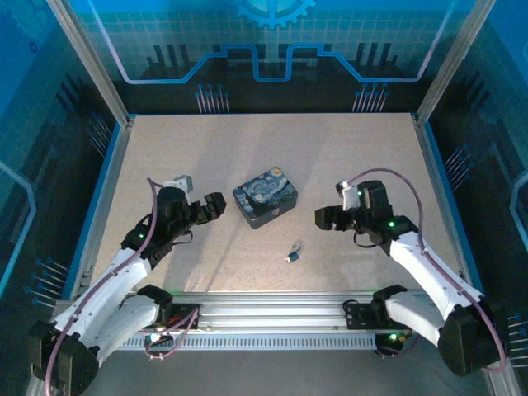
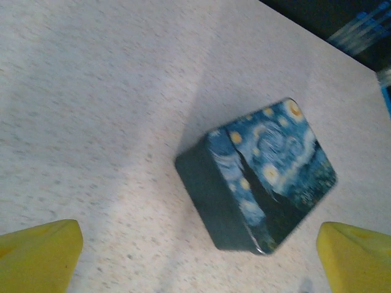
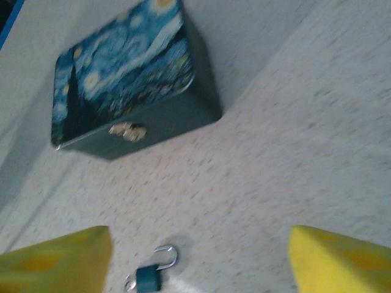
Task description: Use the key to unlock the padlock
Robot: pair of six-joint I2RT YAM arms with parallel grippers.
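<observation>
Left gripper (image 1: 215, 203) and right gripper (image 1: 324, 218) gape empty, the padlock (image 3: 148, 279) at 5 o'clock from the tin (image 1: 266, 198) looks sprung, so we judge only checking remains

Starry-night tin box (image 1: 266, 198) sits approx mid table (image 1: 165, 148), turned at an angle, lid down. Small gold clasp (image 3: 127, 130) on its front side. Tabletop's speckled beige, w/ blue walls (image 1: 272, 49) behind.

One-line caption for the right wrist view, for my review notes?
Open right gripper facing a small padlock lying on the table, starry-night tin box beyond.
</observation>
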